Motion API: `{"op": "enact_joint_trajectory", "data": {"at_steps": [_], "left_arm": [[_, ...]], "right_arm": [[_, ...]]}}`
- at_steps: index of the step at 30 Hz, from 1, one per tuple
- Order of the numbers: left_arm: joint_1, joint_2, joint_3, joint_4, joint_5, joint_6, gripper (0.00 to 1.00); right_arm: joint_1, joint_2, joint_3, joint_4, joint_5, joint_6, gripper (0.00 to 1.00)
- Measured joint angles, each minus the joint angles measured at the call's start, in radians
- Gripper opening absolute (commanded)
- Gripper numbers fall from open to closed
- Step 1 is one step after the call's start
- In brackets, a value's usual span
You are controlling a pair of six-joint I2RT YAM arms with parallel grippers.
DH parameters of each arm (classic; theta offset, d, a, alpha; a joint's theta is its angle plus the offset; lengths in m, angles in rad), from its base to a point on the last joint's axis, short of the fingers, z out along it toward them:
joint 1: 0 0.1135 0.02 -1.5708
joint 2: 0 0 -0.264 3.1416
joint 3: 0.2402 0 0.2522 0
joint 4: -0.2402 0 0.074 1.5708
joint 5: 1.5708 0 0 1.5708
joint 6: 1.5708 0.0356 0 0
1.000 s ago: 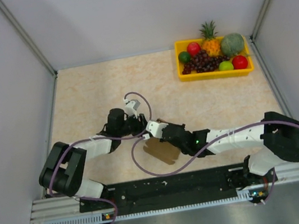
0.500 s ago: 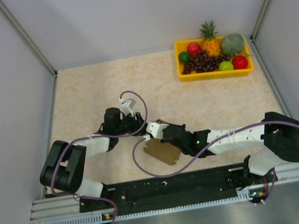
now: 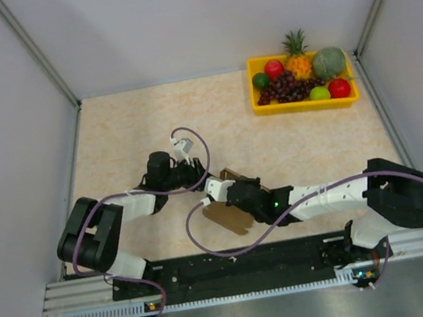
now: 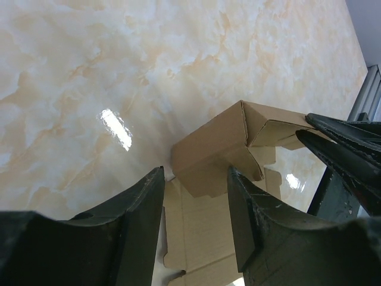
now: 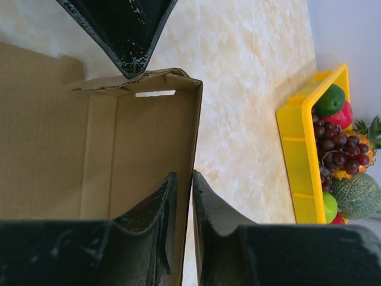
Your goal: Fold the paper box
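Right gripper (image 5: 184,176): fingers close together, one either side of a raised cardboard wall. Pinching it or just off it? Can't tell!
Paper box (image 5: 137,149): half-formed, walls up at one end, flat panel lying on the table (image 3: 127,132), near the arm bases.
Left gripper (image 4: 195,176): fingers apart, nothing between them, tips just short of the box's folded corner.
Yellow fruit tray (image 3: 300,106): far right corner, well apart.
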Motion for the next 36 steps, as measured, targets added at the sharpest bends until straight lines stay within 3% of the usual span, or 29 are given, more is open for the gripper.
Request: {"op": "enact_joint_trajectory", "data": {"at_steps": [9, 20, 36], "left_arm": [[0.000, 0.008, -0.001, 0.025, 0.000, -0.001, 0.51], [0.000, 0.019, -0.006, 0.050, 0.004, -0.001, 0.53], [-0.039, 0.009, -0.059, 0.070, -0.035, 0.031, 0.60]], "right_arm": [[0.002, -0.010, 0.045, -0.063, -0.070, -0.020, 0.21], [0.008, 0.066, 0.096, -0.086, -0.064, -0.051, 0.06], [0.014, 0.073, 0.106, -0.074, -0.056, -0.026, 0.04]]}}
